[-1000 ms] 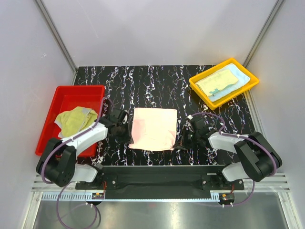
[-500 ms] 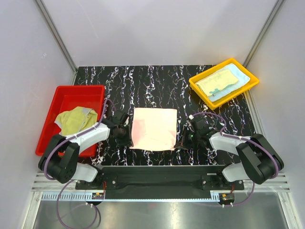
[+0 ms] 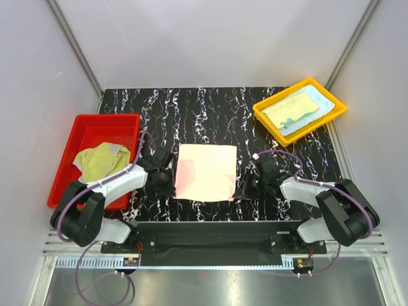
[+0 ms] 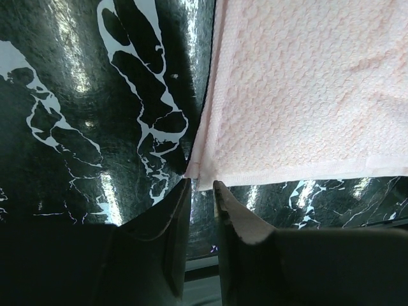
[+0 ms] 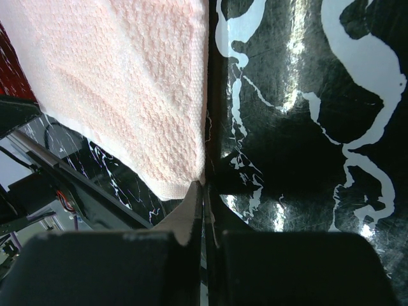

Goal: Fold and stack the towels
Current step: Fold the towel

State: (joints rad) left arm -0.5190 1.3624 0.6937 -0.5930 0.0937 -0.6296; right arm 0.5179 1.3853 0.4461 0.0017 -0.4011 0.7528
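Observation:
A peach-pink towel [image 3: 205, 172] lies flat on the black marbled table, between my two grippers. My left gripper [image 3: 171, 189] is at its near-left corner. In the left wrist view the left gripper [image 4: 201, 185] is narrowly open, and the towel [image 4: 299, 95] corner lies just beyond its tips. My right gripper [image 3: 242, 191] is at the near-right corner. In the right wrist view the right gripper [image 5: 203, 186] is shut on the corner of the towel [image 5: 127, 83]. A crumpled yellow-green towel [image 3: 102, 159] lies in the red tray. A folded pale yellow towel [image 3: 288, 109] lies on a light blue one [image 3: 319, 102] in the yellow tray.
The red tray [image 3: 89, 127] stands at the left, beside my left arm. The yellow tray [image 3: 264, 118] stands at the back right. Grey walls close in the table at the back and sides, and a black rail runs along its near edge.
The towel, squared a second ago, still lies squared. My left gripper has moved in towards its near-left corner. The right gripper has shifted slightly.

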